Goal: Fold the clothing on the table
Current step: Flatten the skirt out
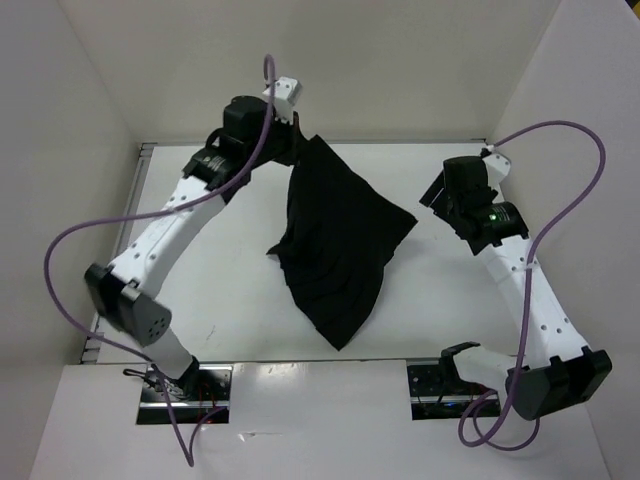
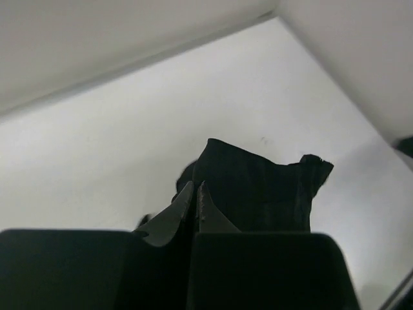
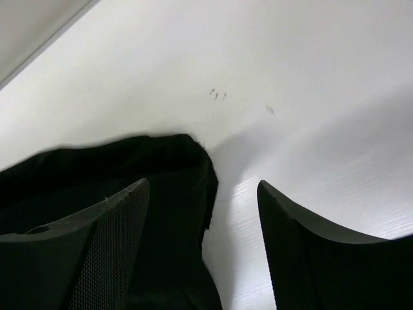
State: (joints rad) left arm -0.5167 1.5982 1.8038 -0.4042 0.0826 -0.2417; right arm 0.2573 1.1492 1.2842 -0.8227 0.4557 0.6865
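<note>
The black clothing (image 1: 340, 250) hangs spread out over the middle of the white table (image 1: 220, 290), with its far corner pulled up to my left gripper (image 1: 298, 143). In the left wrist view that gripper (image 2: 194, 187) is shut on the fabric, and the rest of the clothing (image 2: 258, 190) hangs and spreads beyond it. My right gripper (image 1: 435, 200) hovers open just right of the clothing's right corner. In the right wrist view the right gripper (image 3: 203, 183) straddles the edge of the clothing (image 3: 97, 168), part of which lies under the left finger, with bare table (image 3: 290, 97) under the right finger.
White walls (image 1: 300, 50) close in the table at the back and both sides. Purple cables (image 1: 560, 130) loop off both arms. The arm bases (image 1: 180, 385) sit at the near edge.
</note>
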